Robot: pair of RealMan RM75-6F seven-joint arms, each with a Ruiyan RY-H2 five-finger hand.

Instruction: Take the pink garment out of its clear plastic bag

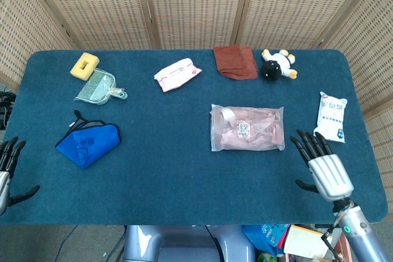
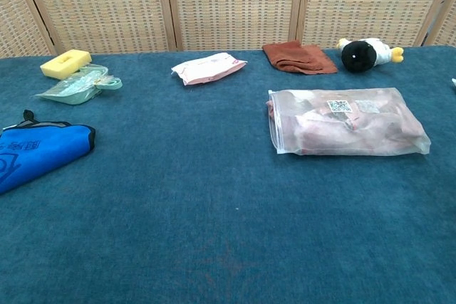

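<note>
The pink garment lies folded inside its clear plastic bag (image 1: 247, 127) right of the table's middle; the chest view shows the same bag (image 2: 345, 122) flat, with a white code label on top. My right hand (image 1: 323, 168) hovers over the table's near right part, fingers spread, a short way right of and nearer than the bag, holding nothing. At the near left edge my left hand (image 1: 8, 167) is partly cut off, fingers apart and empty. Neither hand shows in the chest view.
Along the far side lie a yellow sponge (image 1: 84, 64), a green dustpan (image 1: 98, 88), a pink wipes pack (image 1: 177, 73), a brown cloth (image 1: 235, 61) and a plush toy (image 1: 277, 64). A blue pouch (image 1: 88, 143) lies at left, a white packet (image 1: 330, 116) at right.
</note>
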